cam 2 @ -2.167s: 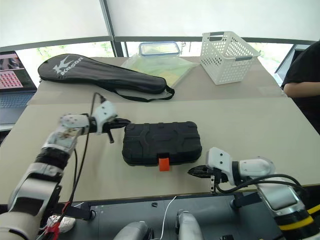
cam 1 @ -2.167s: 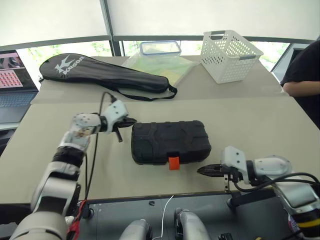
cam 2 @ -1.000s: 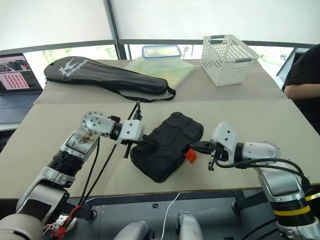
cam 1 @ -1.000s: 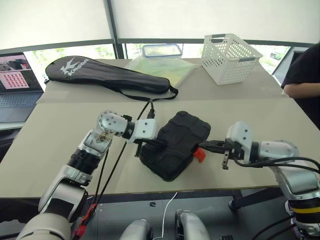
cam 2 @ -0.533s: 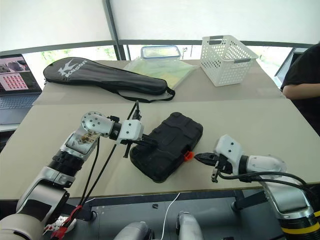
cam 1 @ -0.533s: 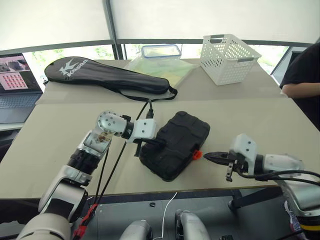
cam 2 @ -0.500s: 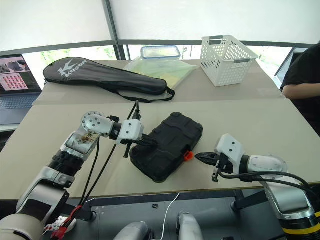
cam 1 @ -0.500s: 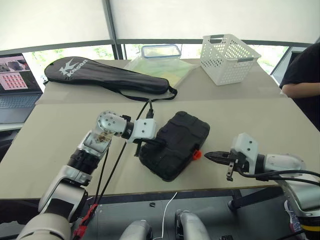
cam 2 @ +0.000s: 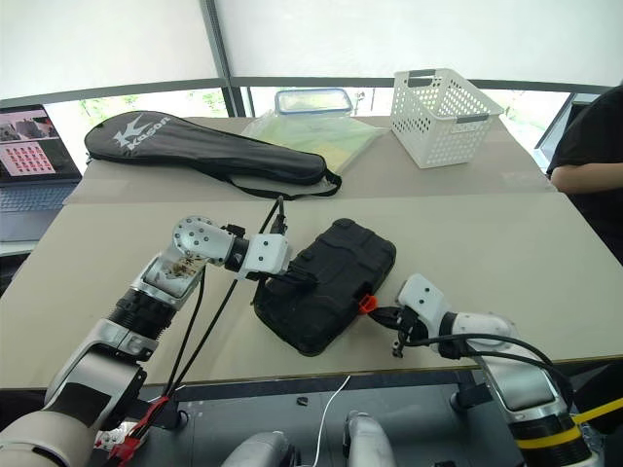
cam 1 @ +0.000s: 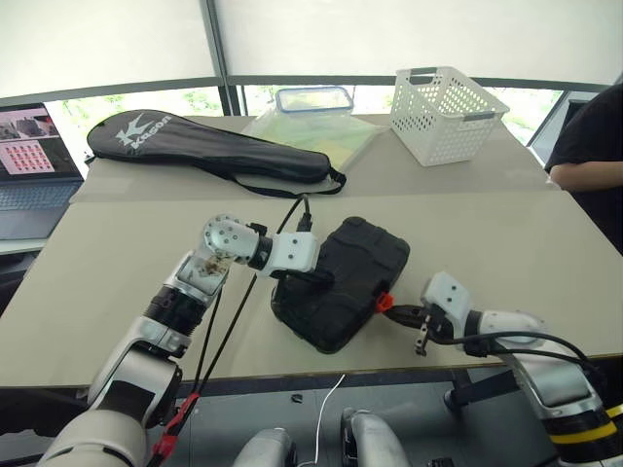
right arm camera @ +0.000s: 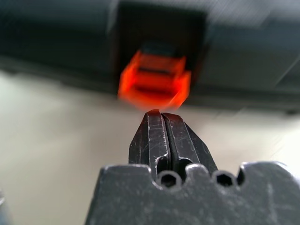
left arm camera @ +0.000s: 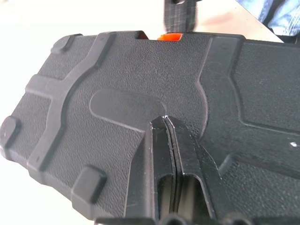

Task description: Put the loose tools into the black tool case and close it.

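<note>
Right hand (cam 2: 382,316): fingers pressed together, holding nothing; compared with half a second ago it has come lower and closer, and its tip now sits just in front of the orange latch (right arm camera: 154,84).
Left hand (cam 1: 316,277): clenched and empty, tips resting on the lid of the black tool case (cam 1: 341,282); it has shifted a little to the right there.
Case: closed, lying at an angle near the front edge of the counter (cam 1: 117,282); it was square to the edge two seconds ago.
Loose tools: none seen outside.
Meaning: probably the packing is done, and the right hand is lining up to press the latch while the left steadies the lid.
</note>
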You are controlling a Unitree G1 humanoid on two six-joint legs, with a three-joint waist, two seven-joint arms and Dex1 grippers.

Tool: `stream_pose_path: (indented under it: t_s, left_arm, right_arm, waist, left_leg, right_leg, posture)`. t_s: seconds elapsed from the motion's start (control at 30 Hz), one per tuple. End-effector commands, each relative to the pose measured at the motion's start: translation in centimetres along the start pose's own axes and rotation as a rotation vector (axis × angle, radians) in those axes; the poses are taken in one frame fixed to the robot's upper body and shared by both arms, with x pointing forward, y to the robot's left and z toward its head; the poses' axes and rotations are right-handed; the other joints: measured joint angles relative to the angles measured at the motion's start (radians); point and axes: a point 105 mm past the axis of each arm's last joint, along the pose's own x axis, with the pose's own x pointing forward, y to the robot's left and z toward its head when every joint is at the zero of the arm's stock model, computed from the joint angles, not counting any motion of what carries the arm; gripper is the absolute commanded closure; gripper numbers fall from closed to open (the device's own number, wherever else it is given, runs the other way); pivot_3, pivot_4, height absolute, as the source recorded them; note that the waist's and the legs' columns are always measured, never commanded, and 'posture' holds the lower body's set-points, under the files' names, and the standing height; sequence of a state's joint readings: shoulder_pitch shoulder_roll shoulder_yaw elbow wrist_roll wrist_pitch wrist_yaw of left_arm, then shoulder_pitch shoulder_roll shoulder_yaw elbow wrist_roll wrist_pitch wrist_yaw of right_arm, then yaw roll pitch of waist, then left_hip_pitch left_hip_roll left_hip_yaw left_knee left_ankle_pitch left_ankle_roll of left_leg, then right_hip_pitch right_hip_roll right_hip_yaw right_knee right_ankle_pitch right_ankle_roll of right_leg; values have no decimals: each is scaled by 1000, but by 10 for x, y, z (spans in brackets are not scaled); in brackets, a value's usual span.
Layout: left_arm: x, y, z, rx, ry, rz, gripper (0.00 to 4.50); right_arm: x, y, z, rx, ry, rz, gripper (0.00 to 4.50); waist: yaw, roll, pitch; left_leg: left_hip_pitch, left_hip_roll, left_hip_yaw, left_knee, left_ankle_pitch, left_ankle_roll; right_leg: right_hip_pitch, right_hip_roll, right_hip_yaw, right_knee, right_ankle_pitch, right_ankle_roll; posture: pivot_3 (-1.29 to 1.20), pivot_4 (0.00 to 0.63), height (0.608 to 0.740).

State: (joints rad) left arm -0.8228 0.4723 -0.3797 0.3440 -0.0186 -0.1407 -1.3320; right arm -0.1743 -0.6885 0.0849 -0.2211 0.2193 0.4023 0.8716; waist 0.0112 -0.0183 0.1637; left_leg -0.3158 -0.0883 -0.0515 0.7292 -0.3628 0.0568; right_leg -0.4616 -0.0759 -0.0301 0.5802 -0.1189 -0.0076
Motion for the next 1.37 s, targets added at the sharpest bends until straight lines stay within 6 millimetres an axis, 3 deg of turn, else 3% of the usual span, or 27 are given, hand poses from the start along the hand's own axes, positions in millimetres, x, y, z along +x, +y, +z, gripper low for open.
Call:
stream_pose_path:
  t_s: [0.03,0.23,0.53,0.73,0.83,0.97,1.0,1.17,1.2,1.37]
  left_arm:
    - [5,-14,-17,-16,70,-64,4440]
    - [5,-14,-18,-21,71,-57,4440]
    - [6,-11,-19,-23,71,-45,4440]
    - [-23,-9,-30,-136,72,52,4440]
    - [-56,-13,-35,-279,49,136,3785]
    - [-112,-27,-30,-470,11,242,2446]
    - [-129,-32,-27,-529,0,278,1940]
    - [-183,-68,-22,-720,51,380,212]
    - [-192,-76,-24,-737,73,403,167]
    - [-210,-95,-22,-782,89,500,167]
  right_arm:
    - [-6,-8,44,-59,-144,-22,4500]
    - [-12,-4,66,-39,-208,0,4500]
    - [0,-4,50,-57,-141,12,4500]
    - [-39,-18,64,-10,-175,2,4500]
    - [-67,-15,65,54,-170,87,3719]
    - [-103,-10,58,96,-106,194,2414]
    - [-112,-11,56,114,-85,210,1905]
    - [-136,-30,43,109,-23,166,302]
    - [-137,-34,42,101,-25,155,52]
    - [-134,-42,42,103,-43,160,52]
  waist:
    - [-3,0,0]
    - [-11,0,0]
    - [-1,1,-1]
    - [-1,1,-1]
    - [-10,1,-1]
    - [-25,1,0]
    - [-24,1,0]
    - [-23,0,2]
    - [-22,0,2]
    - [-19,2,3]
  left_leg:
    - [0,0,0,0,0,0]
    - [0,1,0,-1,0,0]
    - [2,0,0,-1,0,1]
    - [2,-1,0,-1,-1,1]
    - [2,1,0,-3,-1,1]
    - [5,2,1,-10,-1,1]
    - [5,2,1,-11,-1,1]
    - [3,2,2,-11,-1,2]
    - [3,2,2,-11,-1,2]
    - [4,1,2,-14,-1,1]
  right_leg:
    - [0,0,0,0,0,0]
    - [0,0,1,0,0,0]
    - [1,1,0,-1,0,0]
    - [1,0,0,-1,1,1]
    - [1,0,1,-1,0,1]
    - [0,1,2,-2,0,0]
    - [0,2,1,-2,-1,0]
    - [-2,1,-3,-2,-1,1]
    - [-2,1,-4,-2,-1,1]
    - [-1,-1,-6,-3,-1,1]
  posture:
    - [0,150,740]
    - [0,150,740]
    - [0,150,740]
    - [0,150,740]
    - [0,150,740]
    - [0,150,740]
    - [0,150,740]
    - [0,150,740]
    - [0,150,740]
    - [0,150,740]
